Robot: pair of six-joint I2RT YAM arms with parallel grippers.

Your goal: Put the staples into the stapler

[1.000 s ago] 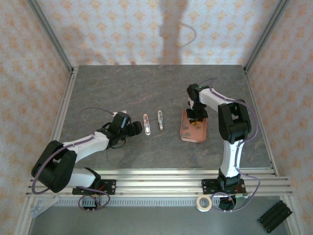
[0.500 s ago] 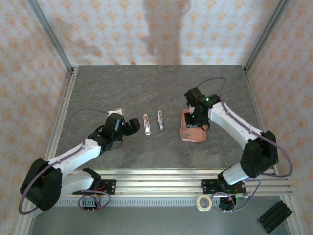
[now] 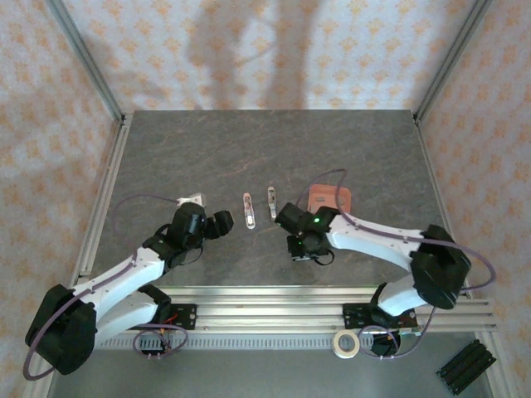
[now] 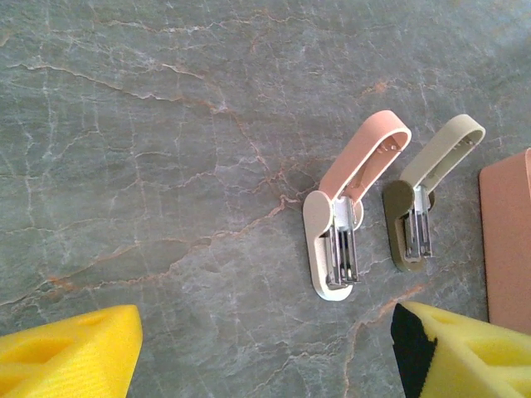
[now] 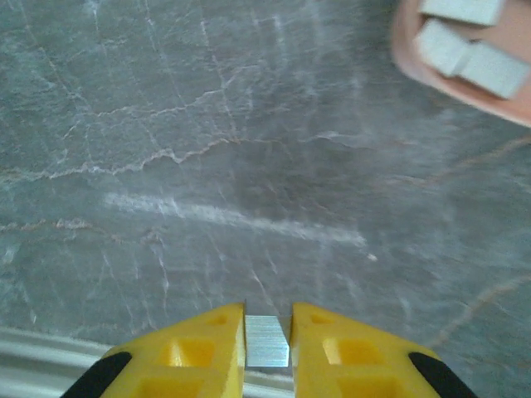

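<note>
Left gripper [image 3: 221, 221] released, low just left of the pink stapler [image 4: 340, 240], which lies hinged open mid-table beside an olive stapler [image 4: 419, 211]; bare table [image 3: 166, 149] all round. Right gripper [image 5: 267, 336], over the salmon tray [image 3: 329, 199] a second ago, now sits nearer the front rail [image 3: 274, 307], clenched on a staple strip [image 5: 267, 342].

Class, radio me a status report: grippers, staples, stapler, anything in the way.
Right gripper shut on staple strip. Left gripper open, short of opened pink stapler. Olive stapler close beside it.

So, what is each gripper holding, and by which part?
The right gripper pinches one staple strip by its two opposite sides; the left gripper is open, holding nothing.
</note>
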